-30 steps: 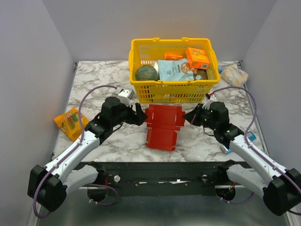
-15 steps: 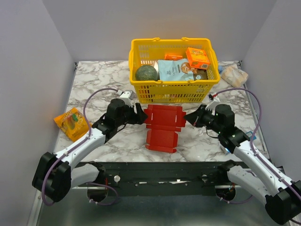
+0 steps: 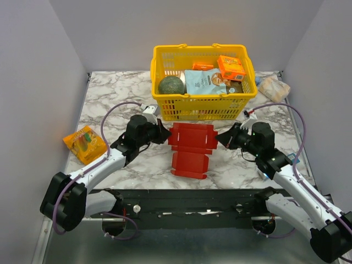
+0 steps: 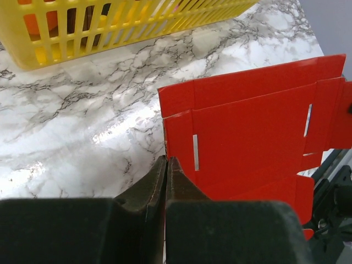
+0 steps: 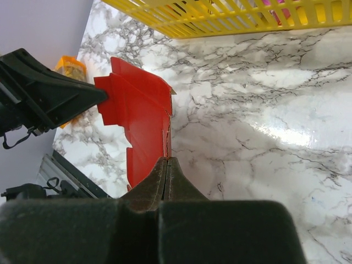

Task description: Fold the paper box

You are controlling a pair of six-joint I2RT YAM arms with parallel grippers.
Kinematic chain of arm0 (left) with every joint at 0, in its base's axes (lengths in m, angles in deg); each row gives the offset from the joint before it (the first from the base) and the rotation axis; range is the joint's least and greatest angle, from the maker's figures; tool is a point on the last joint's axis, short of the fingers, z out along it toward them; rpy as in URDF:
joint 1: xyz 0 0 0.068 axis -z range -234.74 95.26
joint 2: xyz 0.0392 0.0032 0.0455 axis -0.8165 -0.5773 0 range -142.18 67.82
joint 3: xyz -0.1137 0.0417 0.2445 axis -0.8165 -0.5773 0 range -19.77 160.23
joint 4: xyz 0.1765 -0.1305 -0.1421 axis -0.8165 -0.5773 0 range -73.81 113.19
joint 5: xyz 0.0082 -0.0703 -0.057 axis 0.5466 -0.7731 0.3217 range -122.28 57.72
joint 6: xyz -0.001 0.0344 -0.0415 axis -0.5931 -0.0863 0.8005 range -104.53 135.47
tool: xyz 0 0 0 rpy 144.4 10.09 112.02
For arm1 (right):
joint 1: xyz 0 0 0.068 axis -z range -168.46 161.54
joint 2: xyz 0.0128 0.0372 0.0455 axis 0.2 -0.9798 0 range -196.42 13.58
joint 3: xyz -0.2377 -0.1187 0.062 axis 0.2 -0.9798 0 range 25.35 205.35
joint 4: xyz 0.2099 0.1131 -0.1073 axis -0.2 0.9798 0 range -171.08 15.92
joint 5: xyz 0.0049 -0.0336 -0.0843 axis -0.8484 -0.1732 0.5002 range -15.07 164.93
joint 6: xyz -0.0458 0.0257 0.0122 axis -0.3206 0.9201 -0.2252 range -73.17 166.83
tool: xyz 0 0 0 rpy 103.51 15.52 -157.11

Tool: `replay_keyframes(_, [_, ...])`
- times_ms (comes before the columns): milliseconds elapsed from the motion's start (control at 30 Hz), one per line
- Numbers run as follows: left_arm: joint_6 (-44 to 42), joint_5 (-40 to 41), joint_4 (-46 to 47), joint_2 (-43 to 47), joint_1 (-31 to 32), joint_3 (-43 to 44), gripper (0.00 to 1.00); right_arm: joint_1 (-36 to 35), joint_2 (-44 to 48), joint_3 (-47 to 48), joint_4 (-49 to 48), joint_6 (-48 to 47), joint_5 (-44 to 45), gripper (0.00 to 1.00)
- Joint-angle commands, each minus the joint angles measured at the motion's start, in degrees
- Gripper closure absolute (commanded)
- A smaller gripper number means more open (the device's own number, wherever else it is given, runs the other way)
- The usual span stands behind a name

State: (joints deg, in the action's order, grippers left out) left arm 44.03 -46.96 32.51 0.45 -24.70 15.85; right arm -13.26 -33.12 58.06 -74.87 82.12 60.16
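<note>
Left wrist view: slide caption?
Left gripper pinches a side flap of the flat red paper box held above the marble table, yellow basket beyond.

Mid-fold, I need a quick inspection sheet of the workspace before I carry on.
Surface: marble tabletop, glossy, with glare.
Job's things: paper box, an open red sheet in front of the yellow basket.
Clutter: basket full of groceries; orange snack packet at far left; wrapped packet at right rear.
Hands: left hand shut on the sheet's left edge; right hand shut on its right edge.
Cables: purple cables loop over both arms, apart from the sheet.
Surroundings: grey walls on three sides.
</note>
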Motion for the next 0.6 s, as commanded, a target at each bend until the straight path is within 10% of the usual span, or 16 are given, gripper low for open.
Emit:
replay_keyframes(0, [-4.3, -4.7, 3.0, 0.3, 1.9, -0.7, 1.0, -0.4, 0.1, -0.7, 0.5, -1.8, -1.1, 0.99])
replay_keyframes(267, [-16.9, -9.9, 0.9, 8.7, 4.5, -3.0, 1.0, -0.5, 1.3, 5.3, 9.6, -14.1, 7.8, 0.34])
replay_keyframes(567, [-22.5, -20.7, -10.5, 6.2, 4.5, 3.5, 1.0, -1.8, -2.4, 8.6, 6.9, -23.5, -5.8, 0.27])
